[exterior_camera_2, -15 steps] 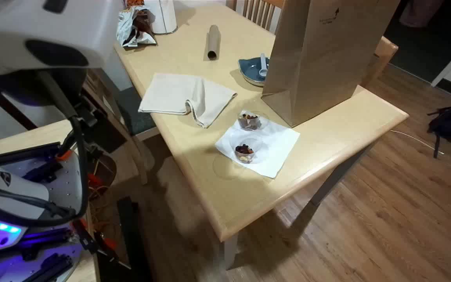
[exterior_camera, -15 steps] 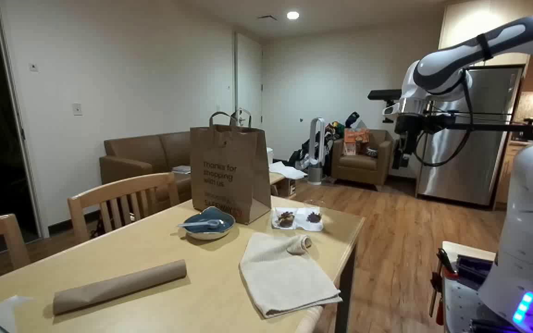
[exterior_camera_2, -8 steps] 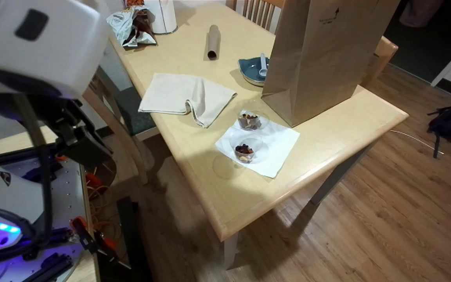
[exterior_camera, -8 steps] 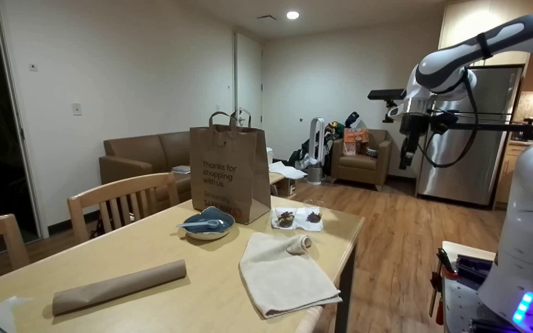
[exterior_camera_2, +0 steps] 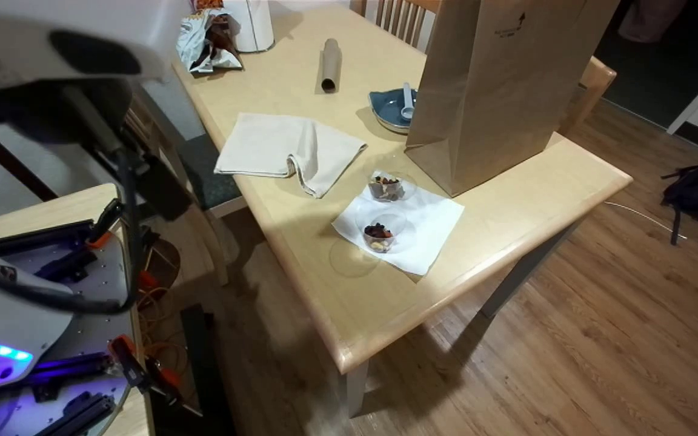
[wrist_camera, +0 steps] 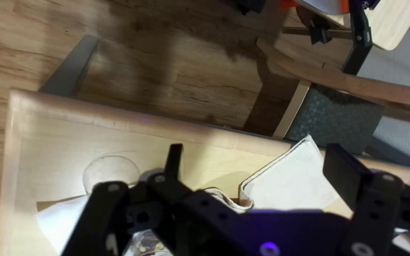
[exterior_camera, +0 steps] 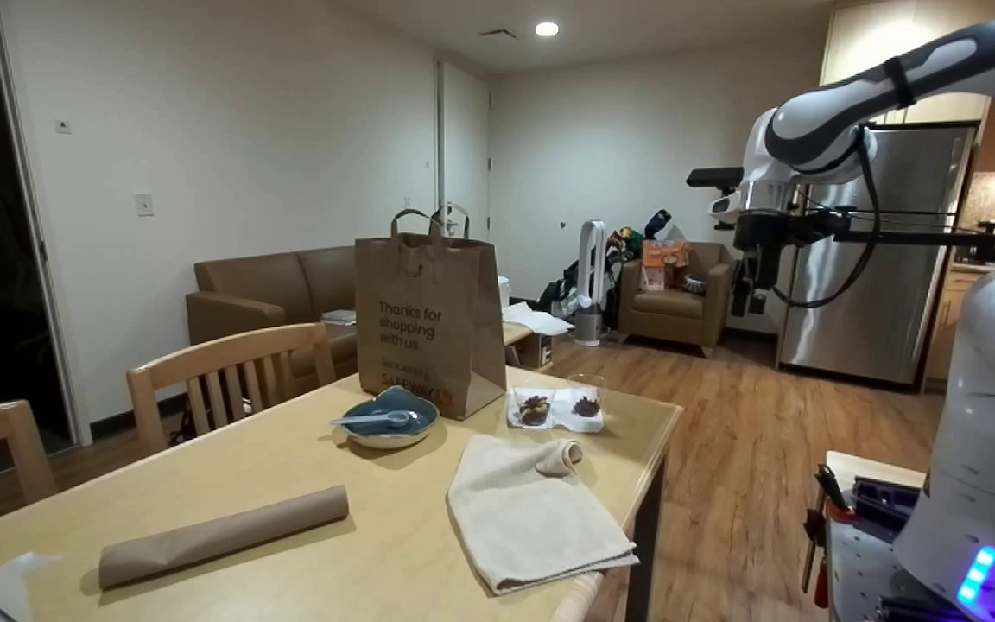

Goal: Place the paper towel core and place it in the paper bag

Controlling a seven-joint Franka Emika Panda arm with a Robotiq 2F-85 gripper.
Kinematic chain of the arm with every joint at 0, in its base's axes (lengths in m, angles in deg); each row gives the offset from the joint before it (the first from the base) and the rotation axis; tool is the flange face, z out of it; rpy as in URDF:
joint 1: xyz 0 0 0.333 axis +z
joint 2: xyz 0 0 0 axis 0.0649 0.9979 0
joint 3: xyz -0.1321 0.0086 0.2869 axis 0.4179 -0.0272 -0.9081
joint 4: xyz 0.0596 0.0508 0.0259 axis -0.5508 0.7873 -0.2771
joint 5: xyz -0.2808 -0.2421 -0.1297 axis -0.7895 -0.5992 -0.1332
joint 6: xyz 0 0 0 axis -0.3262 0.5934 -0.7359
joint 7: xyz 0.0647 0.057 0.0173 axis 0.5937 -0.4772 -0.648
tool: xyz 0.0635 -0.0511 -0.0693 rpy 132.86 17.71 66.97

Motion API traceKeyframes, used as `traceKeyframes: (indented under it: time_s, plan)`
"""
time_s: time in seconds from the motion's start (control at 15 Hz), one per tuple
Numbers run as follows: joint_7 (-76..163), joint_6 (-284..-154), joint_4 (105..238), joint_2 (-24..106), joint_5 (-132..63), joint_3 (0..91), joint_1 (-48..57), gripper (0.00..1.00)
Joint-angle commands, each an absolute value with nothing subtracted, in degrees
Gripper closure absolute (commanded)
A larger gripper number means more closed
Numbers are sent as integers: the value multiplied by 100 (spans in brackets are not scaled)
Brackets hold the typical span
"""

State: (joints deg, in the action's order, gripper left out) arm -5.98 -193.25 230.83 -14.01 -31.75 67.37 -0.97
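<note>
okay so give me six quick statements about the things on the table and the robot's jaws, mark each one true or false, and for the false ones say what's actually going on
1. The paper towel core lies on the table, outside the paper bag. True.
2. The paper bag lies on its side. False: it stands upright.
3. The jaws are shut on the paper towel core. False: the wrist view shows them open, holding nothing.
4. A spoon rests in the blue bowl. True.
5. A cloth lies on the table, apart from the paper towel core. True.
6. The blue bowl sits on the cloth. False: it stands on the table, clear of the cloth.
</note>
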Motion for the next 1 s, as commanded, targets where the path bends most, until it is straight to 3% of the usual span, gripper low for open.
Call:
traceKeyframes:
  time_s: [0.0,0.33,0.93]
  plan:
    - [-665,-19720,23179,-1168,-2981,5926,458,0]
    - [-929,-20513,23043,-606,-3100,5124,1319,0]
    - [-916,-20390,23260,-1089,-3128,5164,1163,0]
